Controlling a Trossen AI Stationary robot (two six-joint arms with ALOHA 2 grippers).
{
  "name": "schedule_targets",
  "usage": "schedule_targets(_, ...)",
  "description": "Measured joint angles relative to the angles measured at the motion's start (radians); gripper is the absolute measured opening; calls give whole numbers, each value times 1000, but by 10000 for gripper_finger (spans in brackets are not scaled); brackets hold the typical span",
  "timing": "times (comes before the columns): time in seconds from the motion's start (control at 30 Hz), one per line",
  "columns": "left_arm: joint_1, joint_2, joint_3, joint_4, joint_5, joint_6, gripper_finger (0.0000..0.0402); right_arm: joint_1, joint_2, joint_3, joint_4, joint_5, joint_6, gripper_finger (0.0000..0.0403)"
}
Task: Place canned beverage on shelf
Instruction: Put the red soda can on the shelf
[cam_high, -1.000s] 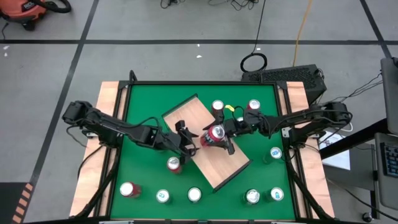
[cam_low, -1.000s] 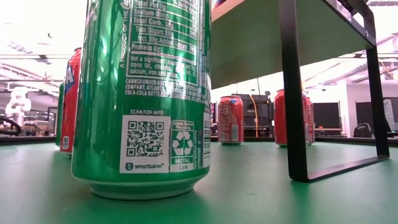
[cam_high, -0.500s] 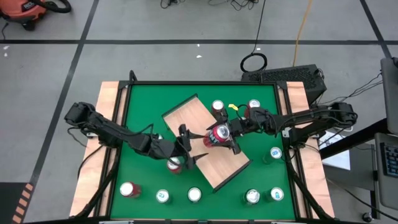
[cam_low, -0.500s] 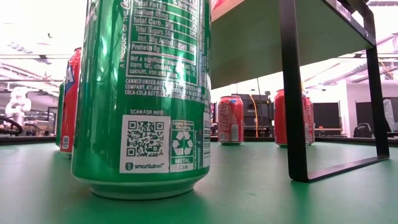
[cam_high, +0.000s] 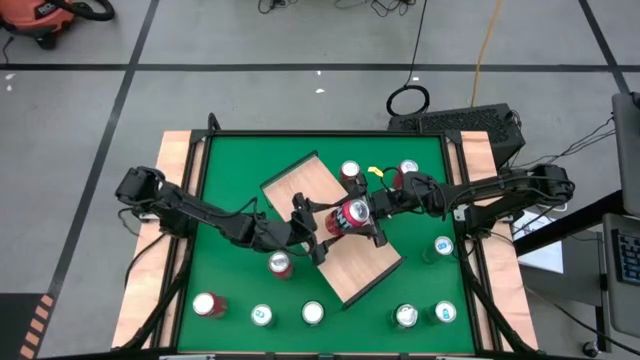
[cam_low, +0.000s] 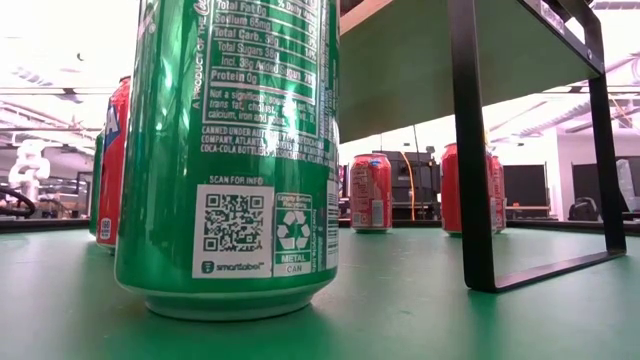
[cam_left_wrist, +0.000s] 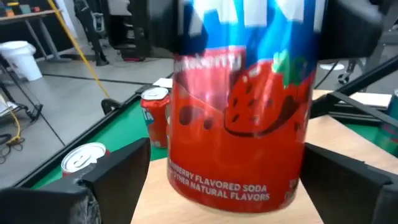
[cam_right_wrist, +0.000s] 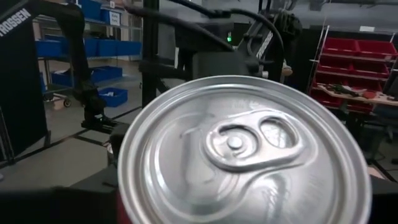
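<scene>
Red can (cam_left_wrist: 242, 112) — "FLAVORED SODA", green can (cam_low: 235, 150) — "SCAN FOR INFO", "METAL CAN", dark post (cam_right_wrist: 22, 74) — "TROSSEN"

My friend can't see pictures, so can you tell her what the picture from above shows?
Seen from above, the right pincer grips a red can over a wooden shelf on a green table, with the left pincer open close beside it. More cans stand around the table.

Orange shop vacuum (cam_high: 45, 15) sitting on the grey floor, black cable coil (cam_high: 408, 100) beyond the table, blue bins (cam_right_wrist: 102, 74) stacked on racks, red shelving (cam_right_wrist: 357, 68) opposite.
</scene>
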Motion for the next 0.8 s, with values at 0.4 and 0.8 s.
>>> schedule_targets(0.4, 3, 21, 0, 91, 39, 55, 337, 0, 0, 0, 4, 0, 1, 293)
schedule_targets(0.8, -5, 22, -1, 74, 26, 65, 295, 0, -23, 1, -57, 22, 4, 346)
